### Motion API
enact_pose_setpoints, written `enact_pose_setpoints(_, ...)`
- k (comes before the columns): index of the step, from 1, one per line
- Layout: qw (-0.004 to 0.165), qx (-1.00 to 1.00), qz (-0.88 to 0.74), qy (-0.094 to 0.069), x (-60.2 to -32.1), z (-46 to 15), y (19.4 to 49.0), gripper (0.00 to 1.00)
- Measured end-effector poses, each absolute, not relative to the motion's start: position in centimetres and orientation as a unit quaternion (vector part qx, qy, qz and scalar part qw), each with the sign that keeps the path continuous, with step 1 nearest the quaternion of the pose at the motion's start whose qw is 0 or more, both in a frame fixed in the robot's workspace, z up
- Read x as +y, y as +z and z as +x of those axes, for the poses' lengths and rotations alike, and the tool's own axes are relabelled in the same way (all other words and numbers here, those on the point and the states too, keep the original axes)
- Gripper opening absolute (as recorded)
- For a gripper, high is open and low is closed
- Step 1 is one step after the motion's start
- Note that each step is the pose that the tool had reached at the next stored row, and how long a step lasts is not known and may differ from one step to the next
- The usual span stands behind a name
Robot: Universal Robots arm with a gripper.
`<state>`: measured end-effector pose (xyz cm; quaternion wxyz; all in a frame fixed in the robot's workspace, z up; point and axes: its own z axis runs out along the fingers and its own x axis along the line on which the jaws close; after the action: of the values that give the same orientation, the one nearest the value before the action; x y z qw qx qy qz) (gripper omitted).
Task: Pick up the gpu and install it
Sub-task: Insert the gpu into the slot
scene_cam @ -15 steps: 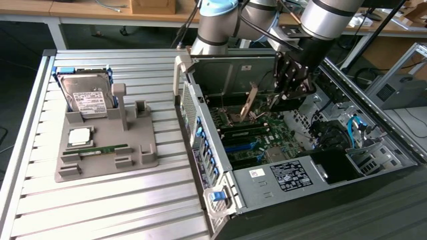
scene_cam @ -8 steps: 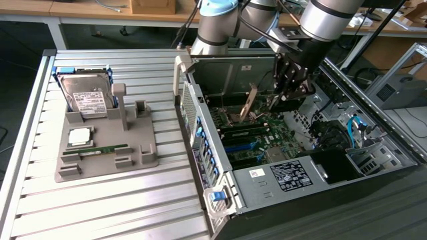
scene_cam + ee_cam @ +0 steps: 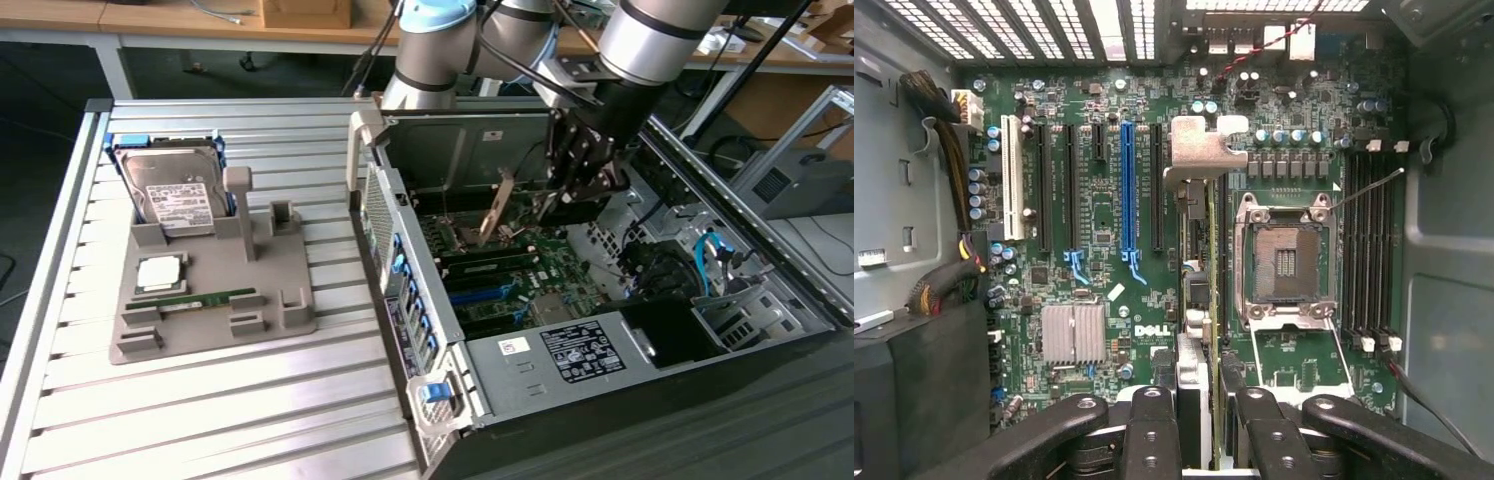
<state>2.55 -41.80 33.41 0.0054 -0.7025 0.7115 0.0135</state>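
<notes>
My gripper (image 3: 550,208) is inside the open computer case (image 3: 534,370), shut on the gpu (image 3: 498,208), a thin brownish card held upright over the motherboard (image 3: 514,270). In the wrist view the gpu (image 3: 1201,300) shows edge-on between my black fingers (image 3: 1149,430), its silver bracket (image 3: 1199,150) at the far end. The card hangs between a black expansion slot (image 3: 1157,185) and the CPU socket (image 3: 1284,262). A blue slot (image 3: 1127,185) lies further to the side. Whether the card touches the board I cannot tell.
A grey fixture tray (image 3: 287,310) on the slatted table holds a hard drive (image 3: 174,190), a CPU chip (image 3: 160,270) and a green RAM stick (image 3: 200,298). The case's side wall (image 3: 400,260) stands between tray and board. Cable bundles (image 3: 949,150) and a heatsink (image 3: 1074,332) sit beside the slots.
</notes>
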Motion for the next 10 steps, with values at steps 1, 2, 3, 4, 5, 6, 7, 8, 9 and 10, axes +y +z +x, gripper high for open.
enact_pose_setpoints(1, 0.005, 0.711, -0.703, 0.014, -41.8, 2.55, 33.37, 0.27)
enact_pose_setpoints(2, 0.005, 0.711, -0.703, 0.014, -41.8, 2.55, 33.34, 0.27)
enact_pose_setpoints(3, 0.005, 0.711, -0.703, 0.013, -41.8, 2.55, 33.31, 0.27)
enact_pose_setpoints(4, 0.005, 0.711, -0.703, 0.013, -41.8, 2.55, 33.28, 0.27)
enact_pose_setpoints(5, 0.005, 0.711, -0.703, 0.014, -41.81, 2.54, 33.24, 0.27)
enact_pose_setpoints(6, 0.005, 0.711, -0.703, 0.013, -41.81, 2.55, 33.22, 0.27)
enact_pose_setpoints(7, 0.005, 0.711, -0.703, 0.013, -41.81, 2.55, 33.18, 0.27)
enact_pose_setpoints(8, 0.005, 0.711, -0.703, 0.013, -41.81, 2.55, 33.15, 0.27)
enact_pose_setpoints(9, 0.005, 0.711, -0.703, 0.014, -41.82, 2.55, 33.12, 0.27)
enact_pose_setpoints(10, 0.005, 0.711, -0.703, 0.014, -41.82, 2.55, 33.09, 0.27)
